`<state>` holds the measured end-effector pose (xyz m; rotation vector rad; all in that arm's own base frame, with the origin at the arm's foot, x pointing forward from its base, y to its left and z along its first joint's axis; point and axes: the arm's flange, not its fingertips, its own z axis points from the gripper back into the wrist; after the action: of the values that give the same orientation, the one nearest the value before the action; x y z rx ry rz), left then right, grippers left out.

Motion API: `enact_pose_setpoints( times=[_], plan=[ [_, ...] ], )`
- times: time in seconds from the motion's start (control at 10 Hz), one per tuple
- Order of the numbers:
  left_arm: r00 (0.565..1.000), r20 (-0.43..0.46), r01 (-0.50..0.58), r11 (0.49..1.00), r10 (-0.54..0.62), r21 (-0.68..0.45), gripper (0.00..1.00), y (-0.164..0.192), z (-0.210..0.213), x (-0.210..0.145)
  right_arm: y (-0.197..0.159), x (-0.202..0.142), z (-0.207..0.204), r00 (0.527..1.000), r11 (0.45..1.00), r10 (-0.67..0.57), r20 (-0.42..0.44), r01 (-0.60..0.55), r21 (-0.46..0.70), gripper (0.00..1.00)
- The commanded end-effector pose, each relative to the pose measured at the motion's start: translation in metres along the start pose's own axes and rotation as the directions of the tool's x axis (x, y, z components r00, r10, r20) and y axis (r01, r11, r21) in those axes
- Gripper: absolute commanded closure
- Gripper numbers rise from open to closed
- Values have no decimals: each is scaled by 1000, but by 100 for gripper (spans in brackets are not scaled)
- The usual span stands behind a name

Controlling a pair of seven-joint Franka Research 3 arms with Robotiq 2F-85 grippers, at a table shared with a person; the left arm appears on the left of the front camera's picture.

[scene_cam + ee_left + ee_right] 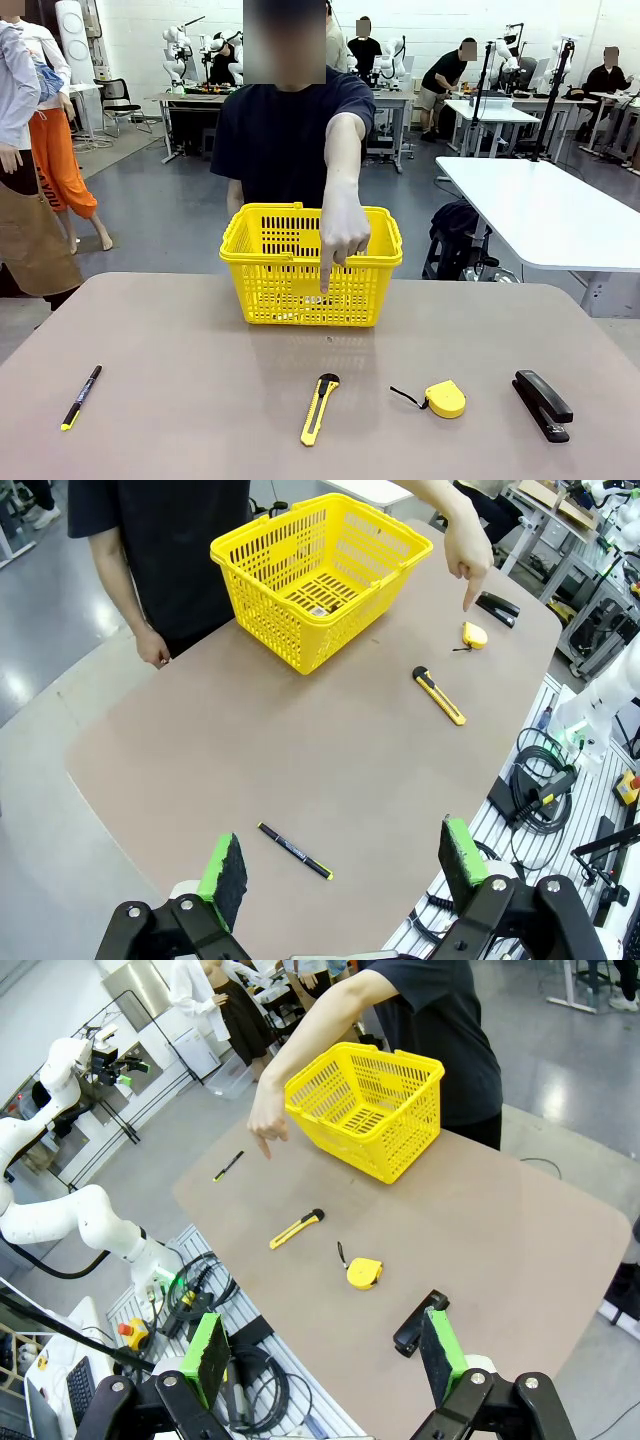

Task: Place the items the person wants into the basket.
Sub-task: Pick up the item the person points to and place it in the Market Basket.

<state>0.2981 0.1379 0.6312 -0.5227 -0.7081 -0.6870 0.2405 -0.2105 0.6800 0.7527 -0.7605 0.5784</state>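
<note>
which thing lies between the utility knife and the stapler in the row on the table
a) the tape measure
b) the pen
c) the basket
a: the front view shows the yellow tape measure lying between the utility knife and the black stapler, while the pen lies at the robot's left end of the row and the basket stands farther back.

Yellow-and-black utility knife [320, 410] and black pen [81, 398] lie flat before upright yellow basket [270, 290].
</note>
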Motion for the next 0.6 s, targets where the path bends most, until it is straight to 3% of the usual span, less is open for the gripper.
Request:
enact_pose_setpoints(
  times=[0.0, 0.3, 0.5],
  plan=[
    [1000, 0, 0, 1000, 0, 0, 0, 0, 0, 0, 0, 3, 1, 1000, 1000, 15, 17, -15, 17, 0],
    [967, -252, -18, 998, 32, 60, 0, -70, -61, 84, 0, 3, 1, 1000, 1000, 15, 17, -15, 17, 0],
    [872, -482, -41, 994, 87, 105, 0, -137, -138, 124, 0, 3, 1, 1000, 1000, 15, 17, -15, 17, 0]
  ],
)
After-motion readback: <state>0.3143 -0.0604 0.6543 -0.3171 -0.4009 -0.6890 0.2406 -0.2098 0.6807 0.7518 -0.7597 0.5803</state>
